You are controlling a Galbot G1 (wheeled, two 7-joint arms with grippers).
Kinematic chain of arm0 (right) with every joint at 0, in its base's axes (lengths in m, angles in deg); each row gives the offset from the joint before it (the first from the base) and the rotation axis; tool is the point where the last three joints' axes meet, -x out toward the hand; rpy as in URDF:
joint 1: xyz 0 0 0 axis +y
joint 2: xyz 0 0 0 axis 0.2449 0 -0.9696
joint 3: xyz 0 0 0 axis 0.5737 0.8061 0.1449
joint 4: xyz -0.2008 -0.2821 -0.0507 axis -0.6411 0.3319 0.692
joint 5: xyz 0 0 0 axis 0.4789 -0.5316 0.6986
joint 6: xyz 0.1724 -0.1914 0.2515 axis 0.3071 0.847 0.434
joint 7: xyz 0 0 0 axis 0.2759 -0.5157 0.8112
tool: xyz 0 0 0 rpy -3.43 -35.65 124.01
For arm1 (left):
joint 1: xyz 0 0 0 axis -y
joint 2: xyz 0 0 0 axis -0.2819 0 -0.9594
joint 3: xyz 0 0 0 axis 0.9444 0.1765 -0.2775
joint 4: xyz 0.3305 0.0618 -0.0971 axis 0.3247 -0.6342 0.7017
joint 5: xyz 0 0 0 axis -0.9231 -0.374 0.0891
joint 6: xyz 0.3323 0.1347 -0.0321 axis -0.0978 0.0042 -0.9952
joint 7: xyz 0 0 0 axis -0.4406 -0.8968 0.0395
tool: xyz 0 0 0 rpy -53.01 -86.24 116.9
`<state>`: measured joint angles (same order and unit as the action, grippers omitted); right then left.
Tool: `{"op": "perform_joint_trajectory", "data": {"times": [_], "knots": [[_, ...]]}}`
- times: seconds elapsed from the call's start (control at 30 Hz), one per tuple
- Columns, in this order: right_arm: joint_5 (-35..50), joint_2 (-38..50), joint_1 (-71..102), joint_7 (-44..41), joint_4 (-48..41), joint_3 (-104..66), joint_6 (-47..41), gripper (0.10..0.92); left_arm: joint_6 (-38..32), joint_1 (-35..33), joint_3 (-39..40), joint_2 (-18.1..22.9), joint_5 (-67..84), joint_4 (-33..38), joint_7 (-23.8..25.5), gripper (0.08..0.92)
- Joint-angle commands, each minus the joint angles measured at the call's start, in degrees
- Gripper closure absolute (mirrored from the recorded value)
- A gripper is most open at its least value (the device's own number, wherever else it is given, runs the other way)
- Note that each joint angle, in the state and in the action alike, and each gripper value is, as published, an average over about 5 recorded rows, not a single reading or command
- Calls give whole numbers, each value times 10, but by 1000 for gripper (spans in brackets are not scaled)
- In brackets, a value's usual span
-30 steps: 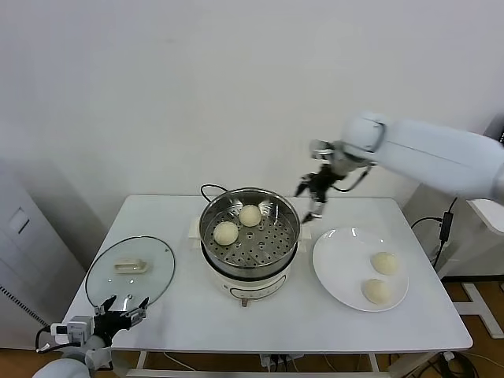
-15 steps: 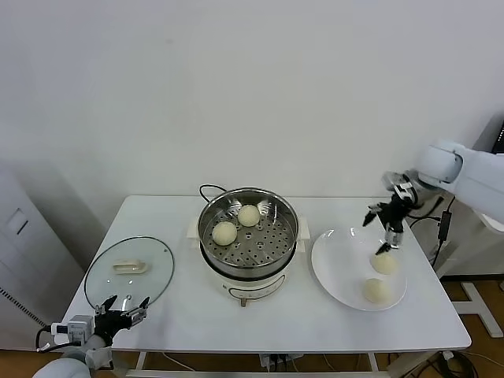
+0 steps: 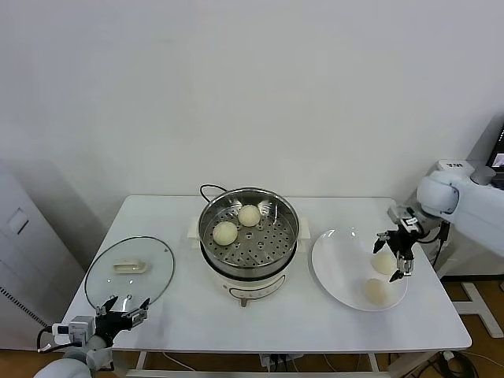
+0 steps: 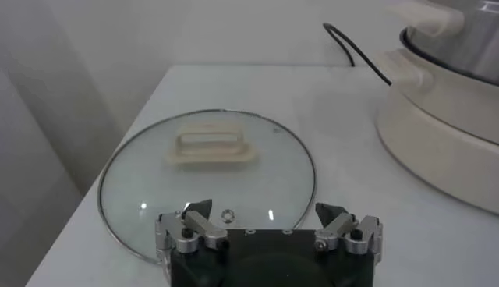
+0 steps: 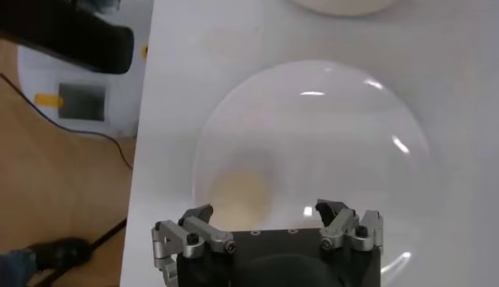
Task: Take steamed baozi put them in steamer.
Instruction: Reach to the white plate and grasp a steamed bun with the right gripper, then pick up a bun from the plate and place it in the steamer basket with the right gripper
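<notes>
Two baozi point(image 3: 238, 224) sit in steamer point(image 3: 249, 241) mid-desk; two more on plate point(image 3: 335, 268) by desk's right edge. Right hand point(image 3: 395, 254) wide open, empty, over them. Left hand point(image 3: 122, 308) open, front-left corner.

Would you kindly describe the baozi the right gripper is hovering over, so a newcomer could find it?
Find the white plate right of the steamer. Two baozi lie near its right edge; yours is the nearer baozi, directly beneath the open right gripper, not the farther baozi.

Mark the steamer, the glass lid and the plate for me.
steamer point(image 3: 249, 274): head view, cream base front.
glass lid point(image 3: 130, 267): head view, handle at its centre.
plate point(image 3: 340, 264): head view, bare part left of the baozi.
</notes>
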<state>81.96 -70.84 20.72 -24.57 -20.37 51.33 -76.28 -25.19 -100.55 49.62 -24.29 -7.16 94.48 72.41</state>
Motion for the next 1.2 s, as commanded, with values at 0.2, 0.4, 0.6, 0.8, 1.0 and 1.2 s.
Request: {"op": "perform_joint_trajectory", "data": {"times": [0.2,0.4,0.6,0.8,1.0,1.2], "knots": [[-54,-2,111,19,-12,-63,11,203,0,-1,2,2,-2,-3,0,177],[-63,-12,140,29,-26,-95,13,203,0,0,4,3,-5,-2,0,177],[-72,-21,153,34,-44,-114,13,277,0,-1,5,4,-5,-2,0,177],[-74,-29,159,32,-55,-125,9,401,0,-2,5,5,-5,0,0,177],[-75,-33,159,20,-55,-127,6,512,0,-5,3,5,-5,4,0,177],[-67,-23,129,9,-35,-104,4,525,0,-6,2,6,-5,4,0,177]]}}
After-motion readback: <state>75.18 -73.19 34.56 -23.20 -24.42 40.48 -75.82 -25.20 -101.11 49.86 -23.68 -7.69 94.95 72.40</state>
